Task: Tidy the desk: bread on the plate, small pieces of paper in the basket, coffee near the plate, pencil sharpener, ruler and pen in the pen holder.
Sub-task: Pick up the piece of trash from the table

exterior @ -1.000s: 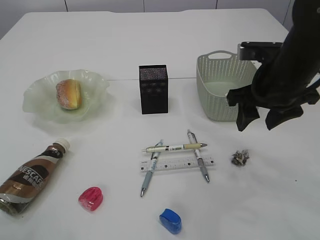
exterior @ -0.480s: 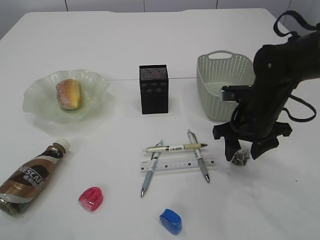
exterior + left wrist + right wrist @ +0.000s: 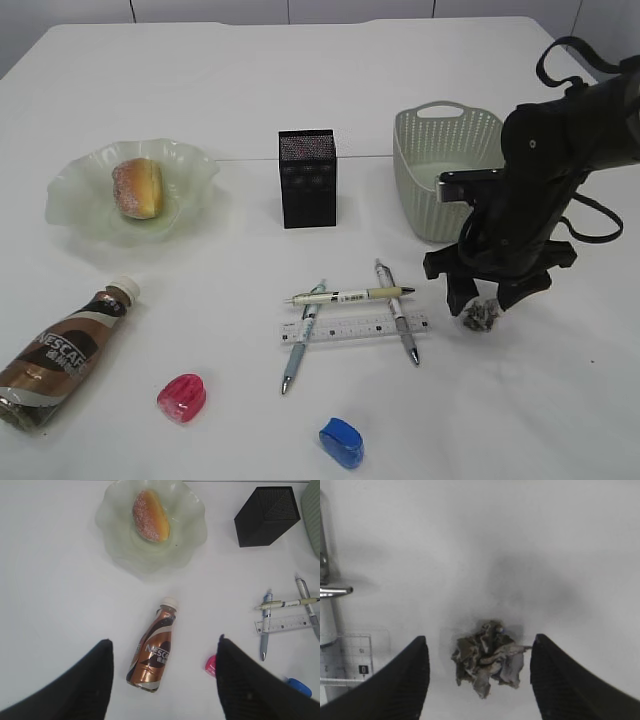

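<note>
A crumpled paper ball [image 3: 482, 316] lies right of the pens, and my right gripper [image 3: 483, 303] stands open low over it. In the right wrist view the paper [image 3: 487, 657] sits between the two fingers of the right gripper [image 3: 480, 638], touching neither. The left gripper [image 3: 164, 640] hangs open high above the lying coffee bottle [image 3: 154, 652], holding nothing. Bread [image 3: 138, 187] rests on the green plate [image 3: 70, 190]. Three pens [image 3: 350, 295] and a clear ruler [image 3: 352, 328] lie crossed in front of the black pen holder [image 3: 307, 178]. Red [image 3: 181, 397] and blue [image 3: 341, 442] sharpeners lie near the front.
The pale woven basket [image 3: 445, 170] stands just behind the right arm, close to its wrist. The coffee bottle [image 3: 60, 355] lies at the front left, below the plate. The left arm does not show in the exterior view.
The right arm dropped from beside the basket, forward and down to the paper ball, and its open fingers now straddle it. Nothing else on the table moved.
</note>
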